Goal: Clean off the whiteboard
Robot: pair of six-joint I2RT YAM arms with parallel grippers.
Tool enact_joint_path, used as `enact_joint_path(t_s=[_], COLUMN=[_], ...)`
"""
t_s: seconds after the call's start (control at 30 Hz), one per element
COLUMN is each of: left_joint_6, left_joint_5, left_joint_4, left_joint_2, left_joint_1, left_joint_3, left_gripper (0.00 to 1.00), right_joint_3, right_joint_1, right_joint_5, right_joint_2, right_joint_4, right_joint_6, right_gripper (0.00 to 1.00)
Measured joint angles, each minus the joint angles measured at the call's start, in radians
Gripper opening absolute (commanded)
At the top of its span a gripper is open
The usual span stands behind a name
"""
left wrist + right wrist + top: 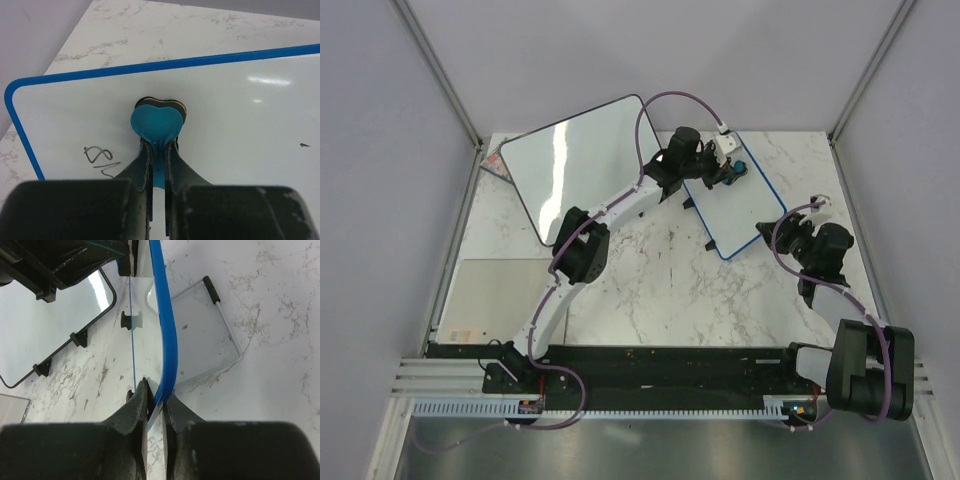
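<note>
**Top view:** the whiteboard (745, 210) sits at the right rear of the worktop (650, 290), with the left hand (728, 172) at its far end and the right hand (770, 232) at its near corner.
**Left wrist:** the left hand is clenched on a blue eraser (157, 120), which touches the board near a scribble (100, 159).
**Right wrist:** the right hand grasps the board's blue frame.

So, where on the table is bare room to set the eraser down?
Bare marble lies between the left arm, the whiteboard and the right arm. The far side is crowded: black-framed board, whiteboard, arms.
</note>
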Motion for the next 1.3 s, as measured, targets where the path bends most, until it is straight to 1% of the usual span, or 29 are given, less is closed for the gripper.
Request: enact_joint_path(t_s=[0.13, 0.27, 0.6, 0.8, 1.0, 1.1, 1.3], left_joint_6=[-0.055, -0.157, -0.364, -0.463, -0.576, -0.636, -0.649], left_joint_5=[-0.003, -0.020, -0.181, -0.234, -0.238, -0.224, -0.204], left_joint_4=[-0.005, 0.003, -0.035, -0.064, -0.086, -0.072, -0.027], left_joint_2=[0.013, 0.036, 0.063, 0.064, 0.064, 0.065, 0.080], left_joint_1=[0.006, 0.027, 0.054, 0.054, 0.060, 0.064, 0.058], left_joint_3=[0.024, 0.059, 0.072, 0.082, 0.082, 0.070, 0.063], left_gripper=[0.02, 0.02, 0.02, 0.02, 0.02, 0.02, 0.02], right_joint_3=[-0.005, -0.005, -0.005, -0.005, -0.005, -0.006, -0.007], right_joint_1=[0.013, 0.018, 0.021, 0.021, 0.021, 0.021, 0.021], right_joint_5=[0.021, 0.025, 0.026, 0.026, 0.026, 0.026, 0.033], right_joint_2=[-0.023, -0.027, -0.029, -0.029, -0.029, -0.031, -0.031], right_joint_4=[-0.018, -0.021, -0.025, -0.027, -0.027, -0.030, -0.043], right_joint_6=[0.000, -0.002, -0.005, -0.004, -0.005, -0.004, 0.009], right_gripper=[0.00, 0.00, 0.00, 0.00, 0.00, 0.00, 0.00])
